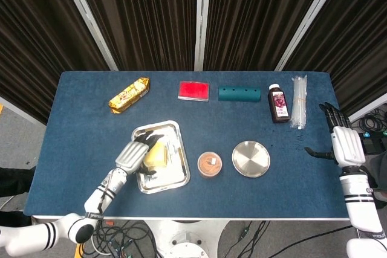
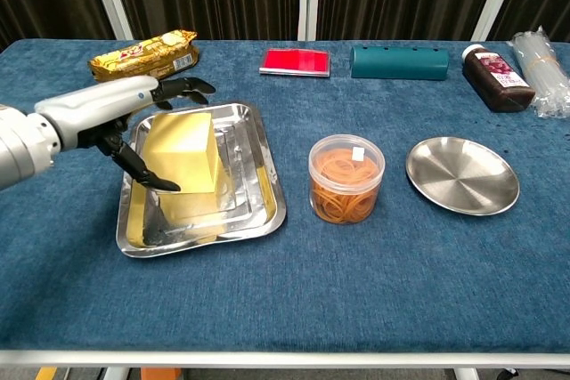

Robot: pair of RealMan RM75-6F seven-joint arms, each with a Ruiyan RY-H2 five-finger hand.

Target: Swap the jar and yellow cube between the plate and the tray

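Observation:
The yellow cube (image 1: 155,156) (image 2: 184,153) stands in the steel tray (image 1: 179,171) (image 2: 271,205) at the left middle of the blue table. My left hand (image 1: 134,155) (image 2: 107,118) reaches over the cube's left side. Its fingers (image 2: 185,87) stretch past the cube's far top edge and its thumb (image 2: 147,175) lies against the near left face. The cube still rests on the tray. The clear jar (image 1: 210,164) (image 2: 346,178) of orange bands stands on the cloth between the tray and the empty steel plate (image 1: 251,159) (image 2: 461,175). My right hand (image 1: 341,143) hovers open at the table's right edge.
Along the back edge lie a gold snack packet (image 1: 129,94) (image 2: 142,55), a red box (image 1: 193,90) (image 2: 296,61), a teal case (image 1: 239,93) (image 2: 398,62), a dark bottle (image 1: 279,103) (image 2: 496,71) and a clear plastic sleeve (image 1: 299,101) (image 2: 539,64).

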